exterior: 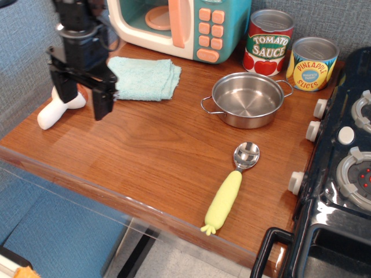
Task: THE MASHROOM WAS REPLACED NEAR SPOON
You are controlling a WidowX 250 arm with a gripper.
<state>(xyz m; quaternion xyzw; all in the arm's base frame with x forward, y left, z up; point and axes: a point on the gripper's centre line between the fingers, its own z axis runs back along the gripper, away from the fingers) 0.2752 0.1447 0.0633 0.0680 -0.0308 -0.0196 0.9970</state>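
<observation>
The mushroom (55, 111) lies at the table's left edge; its white stem shows, and its reddish cap is hidden behind my gripper. My gripper (82, 97) hangs open right over the cap end, one black finger (62, 90) in front of it and the other to its right, holding nothing. The spoon (231, 186), with a shiny metal bowl and pale yellow handle, lies near the table's front right, far from the mushroom.
A teal cloth (145, 78) lies just right of the gripper. A steel pan (247, 99) sits mid-right. A toy microwave (179, 23) and two cans (269, 41) stand at the back. A black toy stove (348, 168) fills the right side.
</observation>
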